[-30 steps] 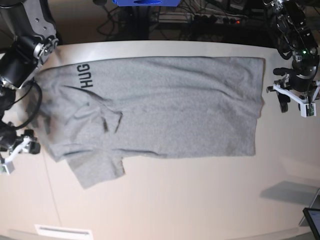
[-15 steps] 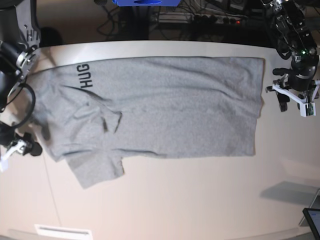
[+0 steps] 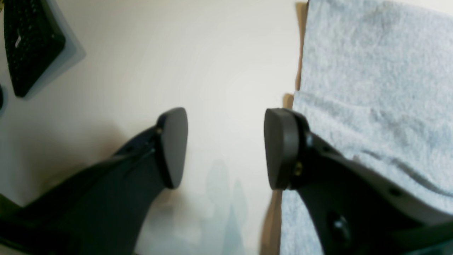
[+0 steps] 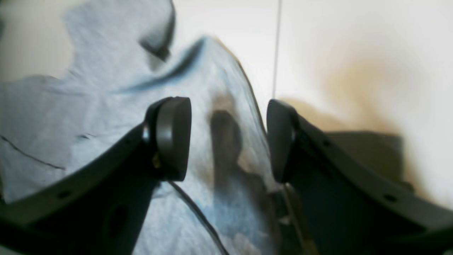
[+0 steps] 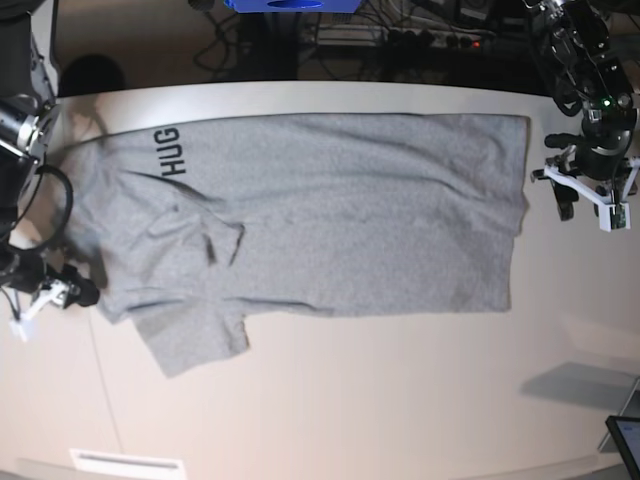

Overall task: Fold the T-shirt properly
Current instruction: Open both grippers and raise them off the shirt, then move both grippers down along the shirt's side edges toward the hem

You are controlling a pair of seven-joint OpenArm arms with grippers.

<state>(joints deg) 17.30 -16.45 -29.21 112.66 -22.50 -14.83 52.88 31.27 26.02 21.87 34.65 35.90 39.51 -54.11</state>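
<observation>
The heather-grey T-shirt [image 5: 330,215] lies spread flat on the pale table [image 5: 380,390], with black "HUG" lettering [image 5: 168,152] at its upper left and a sleeve [image 5: 190,340] sticking out at the lower left. My left gripper [image 5: 580,198] hovers open just off the shirt's right-hand hem. In the left wrist view the left gripper [image 3: 226,148] is over bare table, with the T-shirt [image 3: 375,88] beside its right finger. My right gripper [image 5: 68,295] is open at the shirt's left edge. In the right wrist view the right gripper [image 4: 226,140] straddles the edge of the T-shirt [image 4: 99,106].
A dark tablet-like device [image 5: 626,440] pokes in at the lower right corner. A white strip [image 5: 125,463] lies at the table's lower left. A blue object [image 5: 290,4] and cables sit beyond the far table edge. A black object [image 3: 32,39] lies in front of the left gripper.
My right arm has swung, and its gripper has come down at the shirt's left edge. The left arm and the shirt have not moved.
</observation>
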